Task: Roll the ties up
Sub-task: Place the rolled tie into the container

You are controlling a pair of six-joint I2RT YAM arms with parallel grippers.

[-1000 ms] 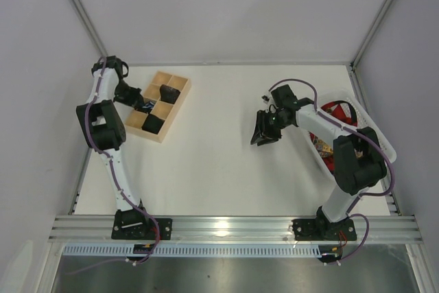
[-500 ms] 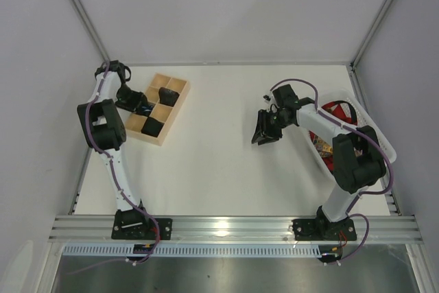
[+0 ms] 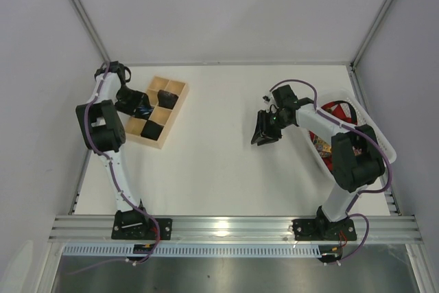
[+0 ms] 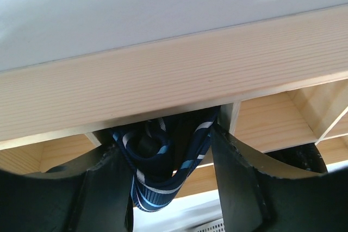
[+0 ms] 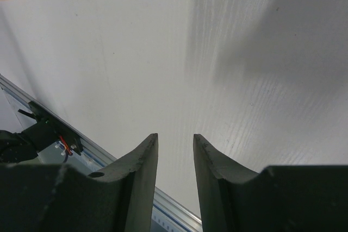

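- A white table (image 3: 219, 169) carries a pale wooden tray of square compartments (image 3: 175, 87) at its far left.
- The left gripper (image 3: 139, 106), pinched tight a second ago, has spread its jaws over the tray, so the roll looks delivered.
- The right gripper (image 3: 264, 132) hovers mid-table, jaws narrowly parted, holding nothing.
- The left wrist view best shows the rolled navy tie with pale stripes (image 4: 157, 161), loose between the fingers by the tray wall. Overhead, the gripper mostly hides it.
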